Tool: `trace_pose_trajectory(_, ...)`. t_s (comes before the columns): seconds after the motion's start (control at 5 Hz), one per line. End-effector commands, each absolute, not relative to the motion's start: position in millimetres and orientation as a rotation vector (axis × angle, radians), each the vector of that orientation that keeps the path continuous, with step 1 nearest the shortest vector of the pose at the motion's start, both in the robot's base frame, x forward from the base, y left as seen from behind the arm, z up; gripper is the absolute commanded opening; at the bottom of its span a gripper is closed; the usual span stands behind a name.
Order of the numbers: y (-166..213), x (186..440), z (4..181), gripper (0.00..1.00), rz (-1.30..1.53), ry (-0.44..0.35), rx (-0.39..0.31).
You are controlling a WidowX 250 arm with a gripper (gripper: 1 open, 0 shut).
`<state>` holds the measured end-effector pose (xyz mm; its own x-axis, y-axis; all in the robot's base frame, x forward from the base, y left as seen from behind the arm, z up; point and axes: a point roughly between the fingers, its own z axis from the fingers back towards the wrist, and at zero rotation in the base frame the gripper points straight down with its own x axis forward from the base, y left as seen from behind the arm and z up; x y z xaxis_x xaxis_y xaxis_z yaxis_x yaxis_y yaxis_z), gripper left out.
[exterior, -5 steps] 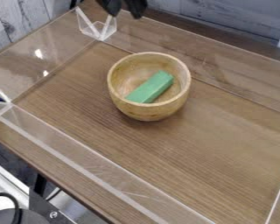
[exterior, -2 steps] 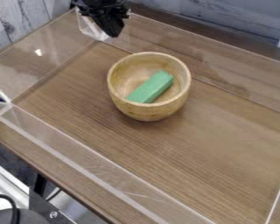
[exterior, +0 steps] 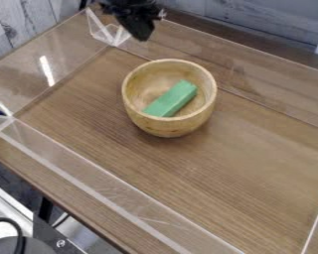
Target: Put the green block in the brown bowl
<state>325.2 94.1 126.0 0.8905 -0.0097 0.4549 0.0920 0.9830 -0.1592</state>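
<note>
The green block [exterior: 174, 98] lies flat inside the brown bowl [exterior: 138, 79], slanted across its bottom. The bowl stands on the wooden table a little above the middle of the view. My gripper [exterior: 139, 28] hangs at the top edge of the picture, above and behind the bowl's far rim, apart from it. Its dark fingers are together with nothing between them. The arm behind it is cut off by the frame.
Clear plastic walls [exterior: 69, 159] fence the wooden table [exterior: 215, 169] on the left, front and back. A clear corner piece [exterior: 111, 32] stands beside the gripper. A white plank wall [exterior: 29, 25] is at the far left.
The gripper's fingers came together from open. The hand came down and a little left at the top edge, then shifted right. Block and bowl did not move.
</note>
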Motion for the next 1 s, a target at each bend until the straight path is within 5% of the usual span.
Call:
trace_pose_trajectory(0.0, 85, 317, 137.3, 0.00, -0.084, -0.550, -0.157)
trace_pose_trajectory(0.2, 82, 315, 128.8, 0.00, -0.082, -0.572, -0.158)
trace_pose_trajectory(0.4, 83, 314, 143.9, 0.00, -0.076, -0.597, -0.166)
trace_pose_trajectory(0.6, 91, 313, 150.4, 1.00, -0.075, -0.616, -0.165)
trace_pose_trajectory(0.8, 97, 309, 151.9, 0.00, -0.072, -0.624, -0.165)
